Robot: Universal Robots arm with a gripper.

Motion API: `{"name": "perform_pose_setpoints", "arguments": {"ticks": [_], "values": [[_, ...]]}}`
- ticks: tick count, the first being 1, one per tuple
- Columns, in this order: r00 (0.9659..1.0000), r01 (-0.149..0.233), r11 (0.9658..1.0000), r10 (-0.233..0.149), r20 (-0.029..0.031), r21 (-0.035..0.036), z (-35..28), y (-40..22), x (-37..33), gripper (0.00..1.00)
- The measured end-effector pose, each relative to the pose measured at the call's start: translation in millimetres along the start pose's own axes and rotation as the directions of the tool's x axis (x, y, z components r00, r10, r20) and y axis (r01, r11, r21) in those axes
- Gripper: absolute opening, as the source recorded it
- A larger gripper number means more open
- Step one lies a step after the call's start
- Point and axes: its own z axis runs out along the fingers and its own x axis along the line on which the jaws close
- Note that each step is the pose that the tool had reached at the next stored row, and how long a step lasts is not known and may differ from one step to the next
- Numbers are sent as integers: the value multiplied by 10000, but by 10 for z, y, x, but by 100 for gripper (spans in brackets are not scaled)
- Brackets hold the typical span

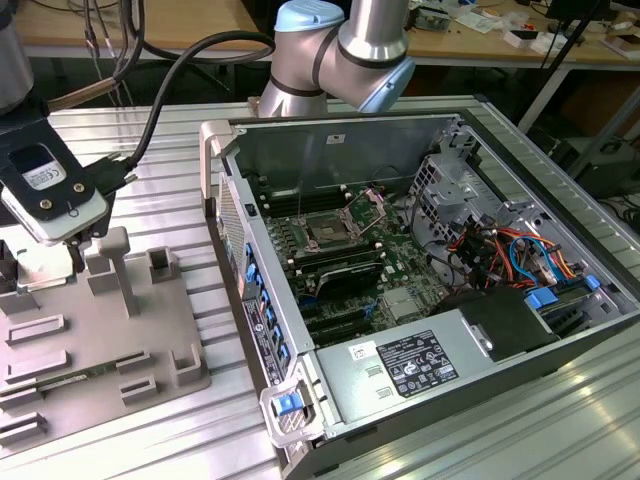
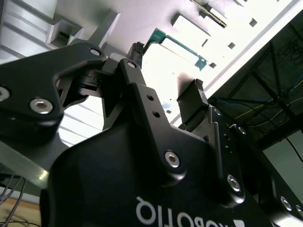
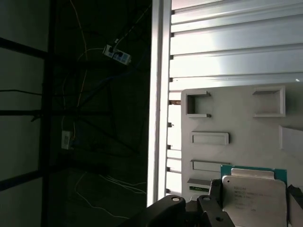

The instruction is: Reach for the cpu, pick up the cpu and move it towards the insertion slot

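The cpu (image 3: 253,195), a square chip with a silvery top plate and a green rim, lies between my fingers over the grey tray (image 3: 236,125) in the first wrist view. My gripper (image 3: 254,189) is shut on it, one finger (image 3: 215,189) against each side edge. The second wrist view shows the cpu's green far edge (image 2: 177,45) just past the gripper (image 2: 168,66). In the exterior view the gripper (image 1: 72,255) hangs low over the tray (image 1: 150,330) at that view's left. The insertion slot (image 1: 328,230) sits on the green board inside the open computer case, far off towards that view's right.
Upright grey posts (image 1: 108,262) and raised recesses stand on the tray close to the gripper. The case's near wall (image 1: 250,290) rises between the tray and the board. Drive cages and bundled cables (image 1: 490,250) fill the case's far side. A black cable (image 1: 160,100) trails from the wrist.
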Motion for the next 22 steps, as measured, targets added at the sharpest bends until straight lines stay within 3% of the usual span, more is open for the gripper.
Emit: {"name": "perform_pose_setpoints", "arguments": {"ticks": [22], "values": [[10000,0,10000,0,-4,0,-6,-16,-199,55]]}}
